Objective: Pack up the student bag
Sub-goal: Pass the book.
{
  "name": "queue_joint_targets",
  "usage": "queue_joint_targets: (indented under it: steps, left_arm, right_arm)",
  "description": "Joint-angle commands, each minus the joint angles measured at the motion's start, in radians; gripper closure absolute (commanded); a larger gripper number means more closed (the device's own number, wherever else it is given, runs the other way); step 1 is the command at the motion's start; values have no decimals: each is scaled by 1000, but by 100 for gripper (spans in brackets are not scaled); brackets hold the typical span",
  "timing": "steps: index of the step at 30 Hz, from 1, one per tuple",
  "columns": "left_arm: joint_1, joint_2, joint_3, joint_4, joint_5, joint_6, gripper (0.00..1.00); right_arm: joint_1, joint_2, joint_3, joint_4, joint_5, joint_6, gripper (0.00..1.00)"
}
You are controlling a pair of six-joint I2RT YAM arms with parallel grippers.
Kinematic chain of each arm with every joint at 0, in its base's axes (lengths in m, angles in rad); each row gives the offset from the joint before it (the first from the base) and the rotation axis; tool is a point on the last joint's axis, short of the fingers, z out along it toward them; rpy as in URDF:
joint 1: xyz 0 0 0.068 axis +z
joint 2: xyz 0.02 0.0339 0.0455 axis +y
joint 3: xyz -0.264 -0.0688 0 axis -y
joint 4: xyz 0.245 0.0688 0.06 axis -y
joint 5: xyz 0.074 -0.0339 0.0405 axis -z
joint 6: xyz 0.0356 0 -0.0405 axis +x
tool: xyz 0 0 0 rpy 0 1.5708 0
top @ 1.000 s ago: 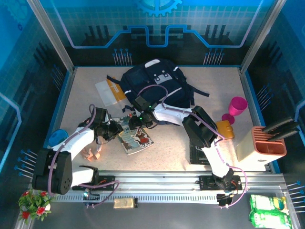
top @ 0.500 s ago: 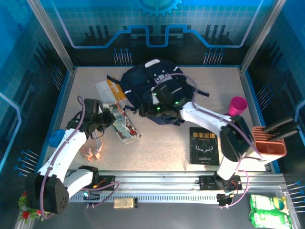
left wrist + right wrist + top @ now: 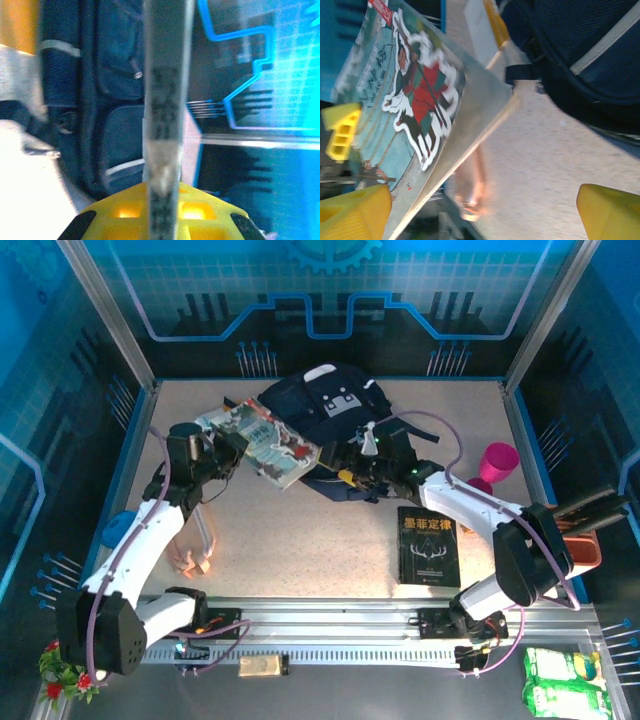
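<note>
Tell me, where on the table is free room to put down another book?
Free: the near middle of the table, left of the black book; also the far right corner behind the pink cup. Crowded: around the student bag and picture book.

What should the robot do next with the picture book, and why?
Probably ease the picture book right, toward the student bag. The left gripper is clamped on the book, held up beside the bag, while the right gripper sits open at the bag's near edge.
</note>
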State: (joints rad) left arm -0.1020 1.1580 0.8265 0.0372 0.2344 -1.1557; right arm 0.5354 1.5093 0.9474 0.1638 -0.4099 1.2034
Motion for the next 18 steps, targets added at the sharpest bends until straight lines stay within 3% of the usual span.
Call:
queue_joint_targets:
  steps: [1,5,13,18]
  left_arm:
    - [-7,50,-4,248,16,-175,100]
    - [-20,106,11,311,11,-230,100]
    - [-34,168,18,407,27,-301,100]
    - [-43,161,16,398,26,-305,100]
  right_arm:
    - [8,45,-9,288,-72,275,4]
    - [18,103,25,395,-46,344,5]
    - [42,175,111,387,-21,368,8]
    - [46,243,153,480,-36,440,20]
